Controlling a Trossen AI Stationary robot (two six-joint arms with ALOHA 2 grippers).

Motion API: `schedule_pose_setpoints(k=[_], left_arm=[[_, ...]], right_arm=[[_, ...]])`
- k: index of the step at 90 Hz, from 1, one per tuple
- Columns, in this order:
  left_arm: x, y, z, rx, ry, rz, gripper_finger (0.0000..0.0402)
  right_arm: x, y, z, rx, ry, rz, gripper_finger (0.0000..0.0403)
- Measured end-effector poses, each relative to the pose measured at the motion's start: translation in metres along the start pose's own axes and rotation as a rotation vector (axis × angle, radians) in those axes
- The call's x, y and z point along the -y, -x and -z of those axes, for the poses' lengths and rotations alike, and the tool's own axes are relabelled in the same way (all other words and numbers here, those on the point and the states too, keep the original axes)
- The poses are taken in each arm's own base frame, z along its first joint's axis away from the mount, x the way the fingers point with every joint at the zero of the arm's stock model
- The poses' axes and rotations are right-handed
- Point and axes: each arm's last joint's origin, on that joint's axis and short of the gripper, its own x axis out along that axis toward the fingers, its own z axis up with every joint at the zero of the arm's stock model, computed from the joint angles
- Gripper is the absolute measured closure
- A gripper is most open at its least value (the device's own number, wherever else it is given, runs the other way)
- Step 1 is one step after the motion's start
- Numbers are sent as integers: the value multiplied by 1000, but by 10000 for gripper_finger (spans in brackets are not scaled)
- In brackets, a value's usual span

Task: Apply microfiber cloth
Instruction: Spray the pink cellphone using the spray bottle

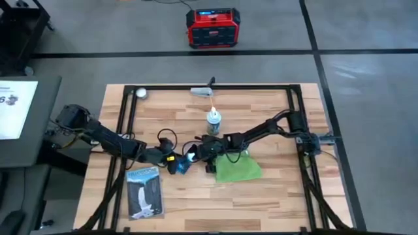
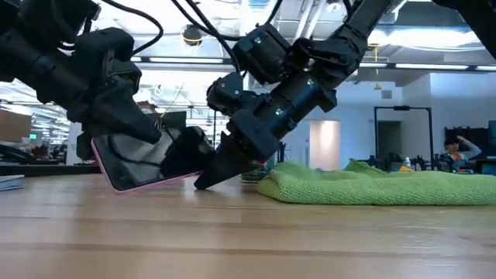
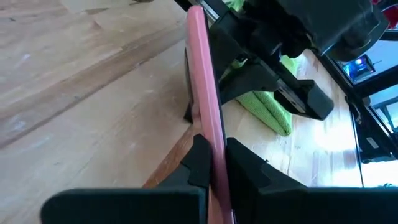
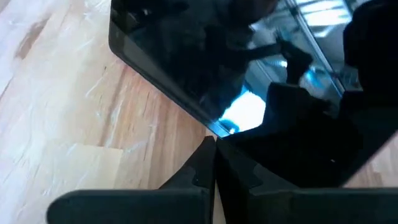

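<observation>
The bright green microfiber cloth [image 1: 238,168] lies rumpled on the table right of centre, also seen as a low heap [image 2: 372,186]; no gripper touches it. My left gripper [image 1: 168,160] is shut on a pink-cased phone [image 2: 147,167] with a dark screen [image 4: 199,62], just left of the cloth. My right gripper [image 1: 194,156] is shut, slanting down toward the phone from the cloth's side, with nothing between its fingers. My left gripper pinches the phone across its thickness, one finger on the screen and one on the back, at the pink edge [image 3: 213,152]. The phone stands tilted on its long side, its lower edge [image 2: 124,188] at the tabletop. My right gripper's shut fingertips [image 4: 208,149] meet the rim of the phone's screen [image 4: 219,129], slanting down from the table's right. The tips are low, at the phone's lower edge [image 2: 203,183] by the tabletop.
A blue-grey printed booklet [image 1: 145,191] lies near the front left. A small spray bottle [image 1: 213,122] stands behind the grippers. A black frame [image 1: 209,87] runs along the table's back and sides. Bare wood lies at the front centre.
</observation>
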Motion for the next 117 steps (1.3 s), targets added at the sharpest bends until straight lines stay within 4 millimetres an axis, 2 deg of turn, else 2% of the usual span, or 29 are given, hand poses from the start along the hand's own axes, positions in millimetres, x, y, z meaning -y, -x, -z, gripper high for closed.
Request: schedule_pose_setpoints(k=[38, 52, 58, 68, 97, 117], left_arm=[[-1, 0, 0, 7, 4, -26, 396], [-1, 0, 1, 5, -1, -29, 396], [2, -1, 3, -61, -36, 26, 397], [3, 0, 1, -50, -47, 39, 398], [1, 0, 1, 9, -61, -22, 398], [0, 2, 2, 80, -120, -72, 399]], right_arm=[[3, 8, -21, -18, 61, 39, 403], [12, 18, -34, 17, 76, 126, 403], [20, 24, -50, 113, 64, 176, 403], [32, 33, -59, 167, 42, 199, 403], [21, 34, -58, 150, 57, 140, 403], [8, 72, -88, 255, 110, 125, 403]])
